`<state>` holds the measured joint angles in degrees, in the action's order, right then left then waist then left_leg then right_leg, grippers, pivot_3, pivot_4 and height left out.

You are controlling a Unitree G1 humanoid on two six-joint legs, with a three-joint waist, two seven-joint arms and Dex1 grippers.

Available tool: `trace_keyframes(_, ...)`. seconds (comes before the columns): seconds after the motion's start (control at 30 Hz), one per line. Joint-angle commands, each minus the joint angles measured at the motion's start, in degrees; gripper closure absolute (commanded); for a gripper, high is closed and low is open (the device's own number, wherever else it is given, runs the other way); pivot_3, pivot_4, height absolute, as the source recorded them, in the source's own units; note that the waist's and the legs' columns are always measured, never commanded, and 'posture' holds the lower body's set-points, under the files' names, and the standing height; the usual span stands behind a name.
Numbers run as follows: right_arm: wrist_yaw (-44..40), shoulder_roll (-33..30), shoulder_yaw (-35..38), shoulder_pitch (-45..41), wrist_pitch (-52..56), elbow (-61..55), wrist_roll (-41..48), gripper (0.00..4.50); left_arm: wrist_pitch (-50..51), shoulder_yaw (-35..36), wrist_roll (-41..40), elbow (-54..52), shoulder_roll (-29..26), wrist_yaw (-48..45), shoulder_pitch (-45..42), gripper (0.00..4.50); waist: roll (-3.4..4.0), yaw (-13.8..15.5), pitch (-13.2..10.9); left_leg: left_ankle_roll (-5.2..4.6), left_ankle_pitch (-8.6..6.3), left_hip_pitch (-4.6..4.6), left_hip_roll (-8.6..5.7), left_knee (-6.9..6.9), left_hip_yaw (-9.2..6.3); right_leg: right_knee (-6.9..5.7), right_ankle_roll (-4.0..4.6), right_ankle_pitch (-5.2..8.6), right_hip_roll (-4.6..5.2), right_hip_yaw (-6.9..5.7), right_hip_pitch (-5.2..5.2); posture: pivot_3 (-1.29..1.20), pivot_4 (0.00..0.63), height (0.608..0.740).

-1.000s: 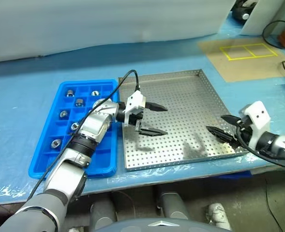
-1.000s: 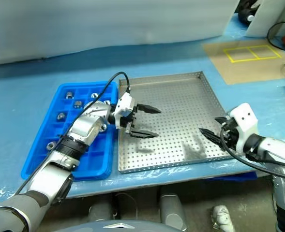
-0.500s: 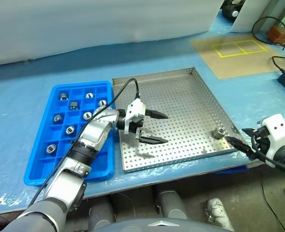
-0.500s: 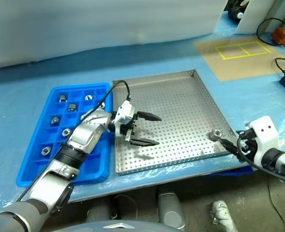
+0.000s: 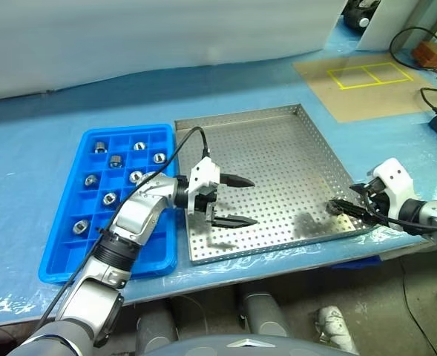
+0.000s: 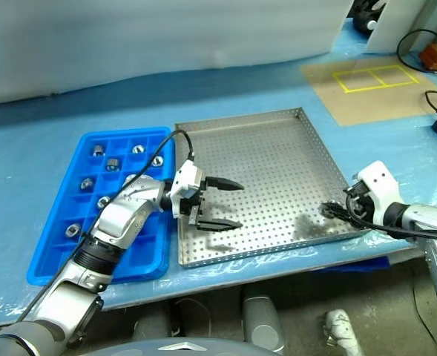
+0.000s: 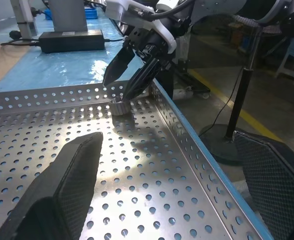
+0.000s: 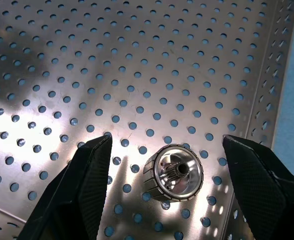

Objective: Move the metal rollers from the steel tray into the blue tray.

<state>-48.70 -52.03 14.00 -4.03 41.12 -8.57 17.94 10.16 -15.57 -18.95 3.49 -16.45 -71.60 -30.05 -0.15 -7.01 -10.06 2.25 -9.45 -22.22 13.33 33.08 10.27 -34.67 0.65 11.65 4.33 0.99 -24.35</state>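
One roller (image 8: 172,173) is left in the steel tray (image 5: 277,141), lying on the perforated floor close to the tray's near right corner, just inside the rim. My right gripper (image 8: 172,192) is poised over it with its fingers spread, one on each side of the roller and neither touching it yet. What worries me is the rim: it sits right beside the roller, so I think the outer finger could catch the wall as I close and knock the part away. The roller is round and shiny too, so a pinch off centre could squirt it out across the holes. My left gripper (image 5: 231,200) hangs wide open and empty over the tray's left part, beside the blue tray (image 5: 62,252), where several rollers (image 5: 110,198) already sit in compartments.
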Motion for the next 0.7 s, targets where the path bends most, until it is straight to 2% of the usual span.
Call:
trace_keyframes(0.03,-1.03,-1.74,-1.39,-1.60,-3.28,2.76,-1.67,0.88,0.38,0.14,-1.04,-3.29,-0.44,0.59,0.95,0.08,0.00,0.01,0.00,0.00,0.00,0.00,0.00,0.00,0.00,0.00,0.00,0.00,0.00,0.00,0.00,-0.51,0.150,0.740)
trace_keyframes(0.3,-1.97,-1.52,-4.08,-2.70,-6.95,8.30,-3.82,0.88,0.71,0.21,-0.94,-4.23,-1.20,1.44,1.60,0.08,0.00,0.12,0.00,0.00,0.00,0.01,-0.01,0.02,0.00,-0.01,-0.07,0.04,0.00,0.00,0.01,-0.49,0.150,0.740)
trace_keyframes(0.7,-0.80,-0.95,-8.44,-5.02,-6.78,15.71,-5.85,0.88,0.69,0.35,-0.99,-4.23,-1.34,2.17,1.09,0.08,-0.08,0.52,0.01,-0.10,-0.05,0.03,-0.13,0.06,0.00,0.04,0.00,0.00,0.10,0.00,0.11,-0.48,0.150,0.740)
